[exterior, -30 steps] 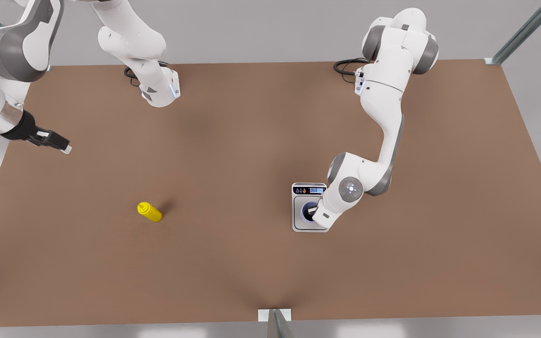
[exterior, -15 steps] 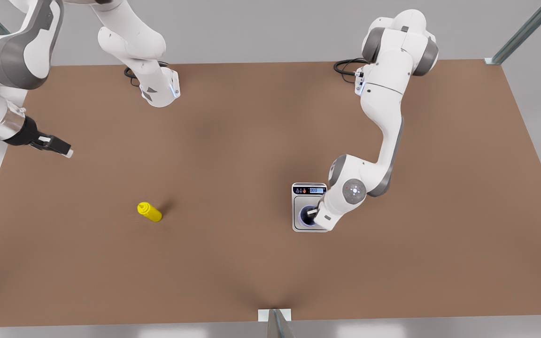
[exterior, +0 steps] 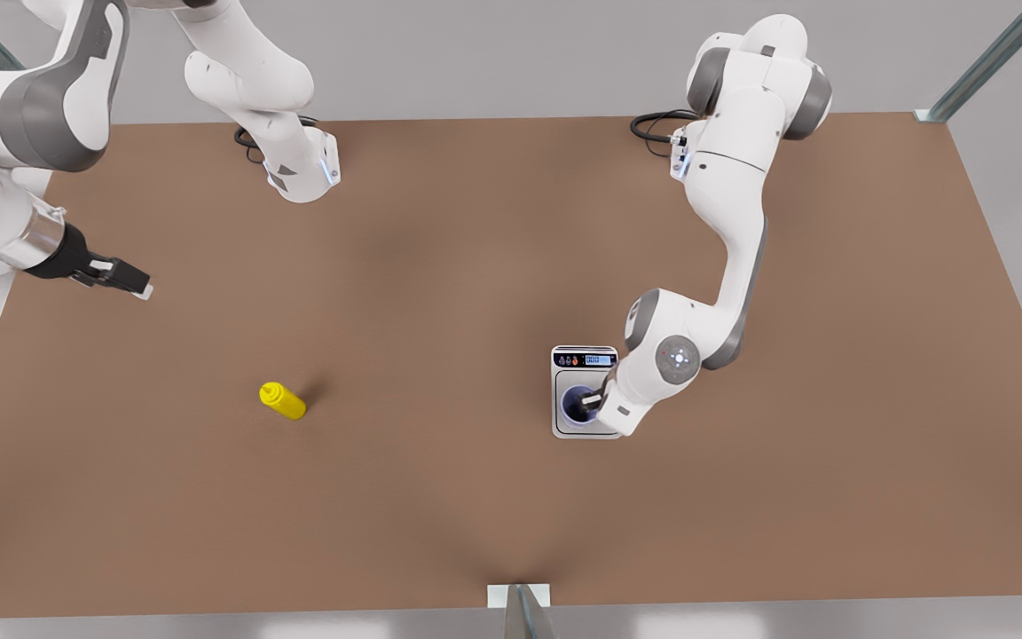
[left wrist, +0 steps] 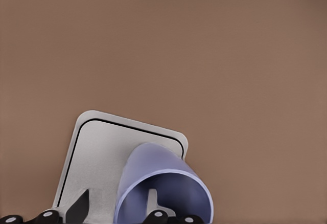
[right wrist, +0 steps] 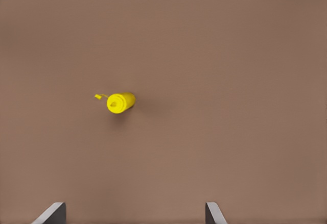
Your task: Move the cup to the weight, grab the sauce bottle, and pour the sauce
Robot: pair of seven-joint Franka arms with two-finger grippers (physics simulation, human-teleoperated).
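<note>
The left tool (exterior: pixel 593 399) is open around the cup's (exterior: pixel 578 405) rim on the weight (exterior: pixel 584 358); the right tool (exterior: pixel 140 289), spread, hovers far from the sauce bottle (exterior: pixel 282 400).

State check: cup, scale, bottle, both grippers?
Lavender-purple tapered cup: upright on the scale's plate, dark inside, no sauce visible.
White-and-grey kitchen scale: flat on the brown table, display lit.
Bright yellow squeeze bottle: standing apart on the table, untouched.
Left gripper: at the cup, one finger inside the rim, one outside.
Right gripper: open, above the table, short of the bottle.
</note>
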